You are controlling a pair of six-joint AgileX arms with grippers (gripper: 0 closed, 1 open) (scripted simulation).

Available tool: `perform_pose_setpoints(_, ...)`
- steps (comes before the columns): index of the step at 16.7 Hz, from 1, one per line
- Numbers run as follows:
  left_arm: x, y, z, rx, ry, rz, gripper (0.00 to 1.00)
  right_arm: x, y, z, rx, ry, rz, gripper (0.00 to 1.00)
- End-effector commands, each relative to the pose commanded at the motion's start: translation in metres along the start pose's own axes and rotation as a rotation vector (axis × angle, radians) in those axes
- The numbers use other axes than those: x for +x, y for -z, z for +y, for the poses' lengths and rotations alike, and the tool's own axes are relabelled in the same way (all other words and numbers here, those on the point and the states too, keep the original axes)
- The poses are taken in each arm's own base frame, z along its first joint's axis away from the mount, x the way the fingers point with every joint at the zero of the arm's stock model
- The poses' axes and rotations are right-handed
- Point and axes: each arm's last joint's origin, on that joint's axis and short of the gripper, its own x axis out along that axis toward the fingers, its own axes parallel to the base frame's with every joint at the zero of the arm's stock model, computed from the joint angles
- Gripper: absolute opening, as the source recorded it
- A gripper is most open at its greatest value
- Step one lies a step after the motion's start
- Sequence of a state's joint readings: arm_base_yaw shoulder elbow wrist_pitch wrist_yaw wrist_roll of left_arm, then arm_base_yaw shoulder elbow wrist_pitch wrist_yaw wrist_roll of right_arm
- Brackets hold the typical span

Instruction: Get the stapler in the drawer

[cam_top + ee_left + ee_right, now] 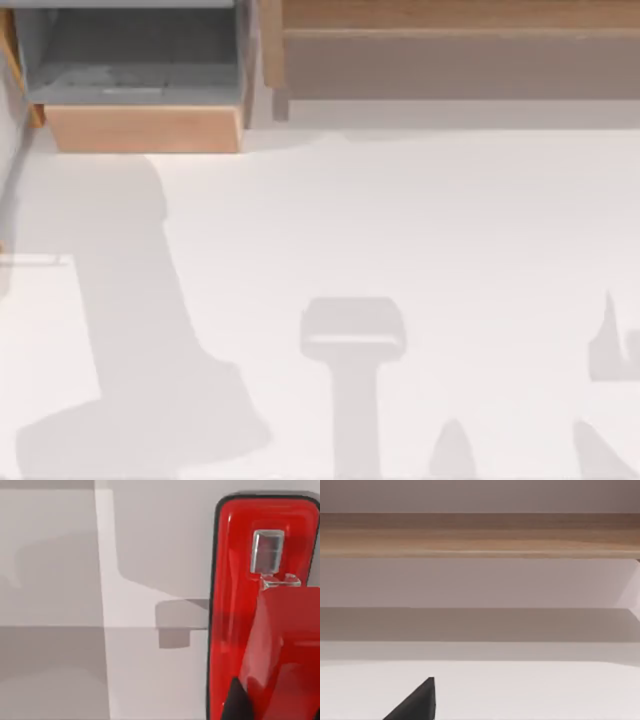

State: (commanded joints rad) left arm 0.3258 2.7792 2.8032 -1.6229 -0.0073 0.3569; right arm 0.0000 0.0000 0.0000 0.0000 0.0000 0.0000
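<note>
The drawer (140, 128) stands open at the table's (420, 220) far left, while the stapler (260, 610) fills the left wrist view, close under that camera — whether either gripper grips, I cannot tell.

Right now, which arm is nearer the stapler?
Left. The left wrist view has the red stapler right up close, so that arm's jaws are at it. The right wrist view faces the long wooden unit across bare table, with no stapler near.
</note>
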Motion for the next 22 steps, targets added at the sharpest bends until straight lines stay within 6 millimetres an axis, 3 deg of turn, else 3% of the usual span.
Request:
perform_pose_setpoints(7, 0.000, 0.000, 0.000, 0.000, 0.000, 0.000, 0.98, 0.000, 0.000, 0.000, 0.000, 0.000, 0.000, 1.00)
perform_pose_setpoints(18, -0.003, 0.001, 0.002, 0.000, 0.000, -0.004, 1.00, 0.000, 0.000, 0.000, 0.000, 0.000, 0.000, 1.00)
perform_pose_setpoints(22, -0.044, 0.013, 0.006, 0.063, -0.015, -0.101, 1.00, 0.000, 0.000, 0.000, 0.000, 0.000, 0.000, 1.00)
